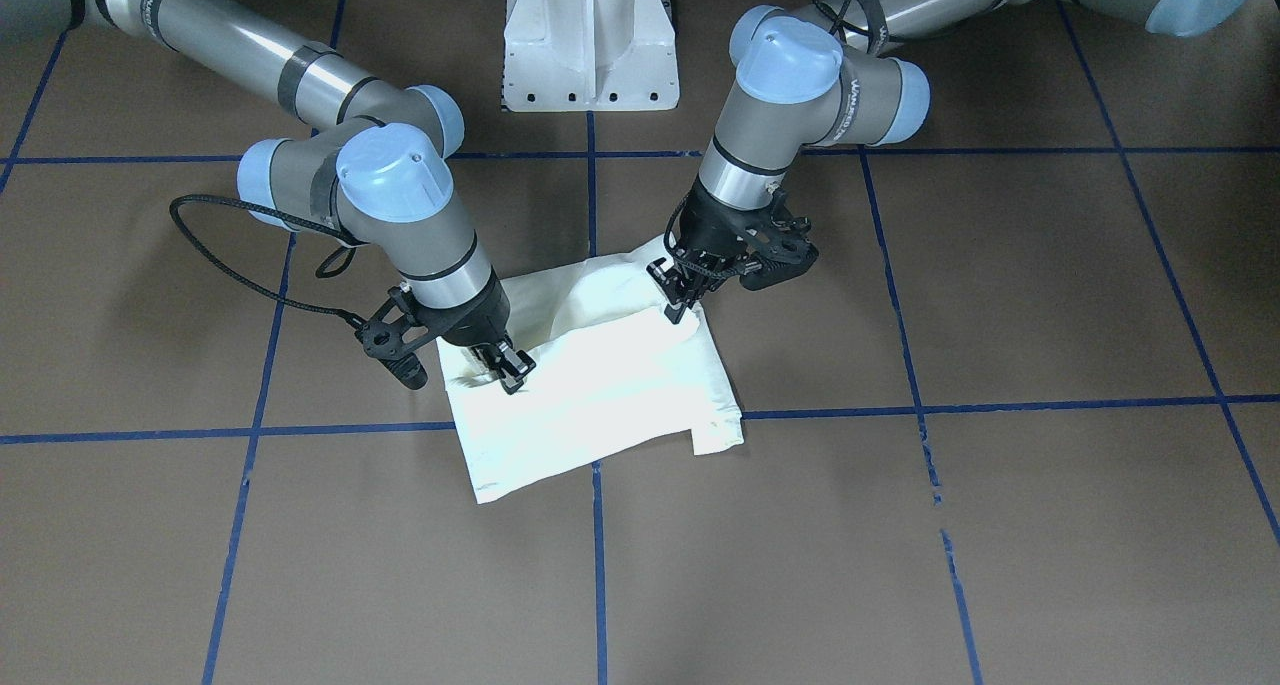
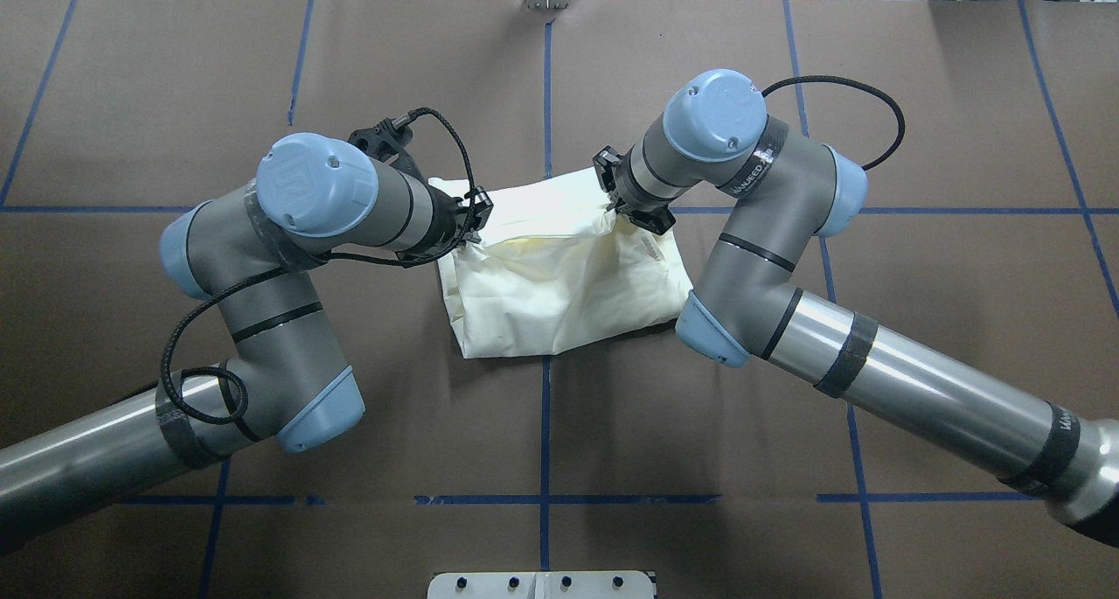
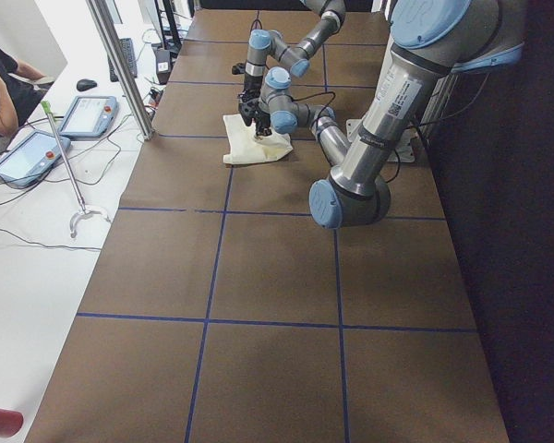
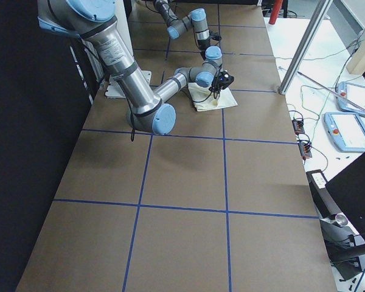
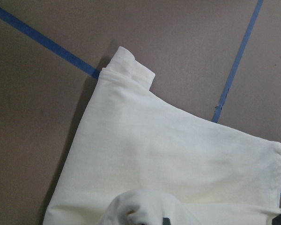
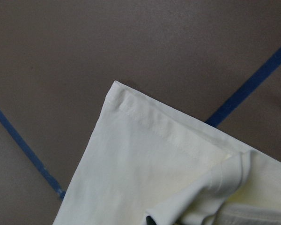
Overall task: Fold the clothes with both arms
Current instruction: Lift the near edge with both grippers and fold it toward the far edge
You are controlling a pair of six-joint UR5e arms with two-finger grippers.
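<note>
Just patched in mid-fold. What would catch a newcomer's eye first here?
The cream shirt, still only partly folded, lies mid-table across a blue tape line. Both claws grip it from opposite ends: the left claw pinches a raised fold, the right claw sits low on a corner.

Brown table (image 1: 1050, 285), gridded with blue tape lines (image 1: 596, 565). Carries a cream-white T-shirt (image 1: 600, 395) near its middle, partly folded to a rough rectangle over a crossing of the lines. Bears a white pedestal base (image 1: 590, 45) at the robot's edge, apart from the T-shirt.
</note>
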